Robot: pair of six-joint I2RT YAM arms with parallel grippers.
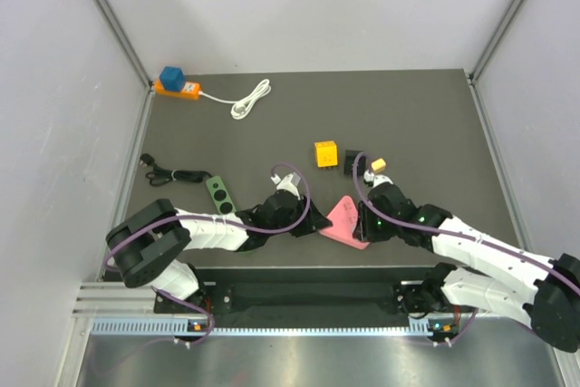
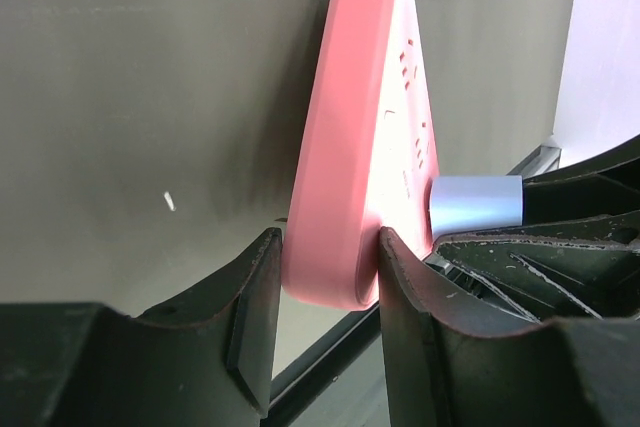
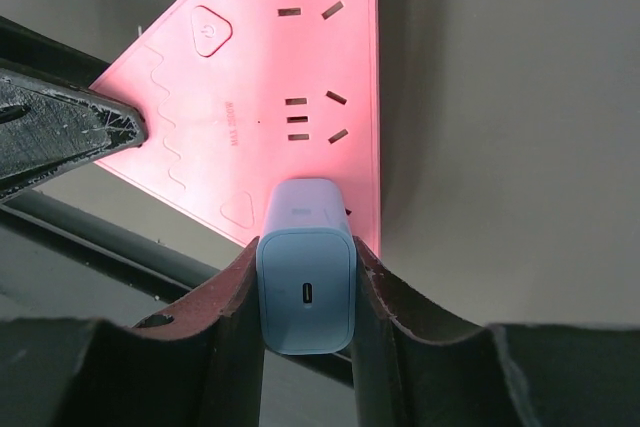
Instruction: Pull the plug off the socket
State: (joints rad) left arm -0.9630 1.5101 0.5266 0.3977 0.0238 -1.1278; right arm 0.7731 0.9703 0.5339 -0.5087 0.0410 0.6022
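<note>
A pink triangular socket lies near the table's front edge. In the left wrist view my left gripper is shut on a rounded corner of the socket, with both fingers against its sides. A light blue plug with a USB-C port stands in the socket near one corner. My right gripper is shut on the plug, one finger on each side. The plug also shows in the left wrist view. In the top view the left gripper and the right gripper flank the socket.
A green power strip with a black cord lies at the left. An orange strip with a blue adapter and a white cable are at the back left. A yellow cube and a black adapter sit behind the socket.
</note>
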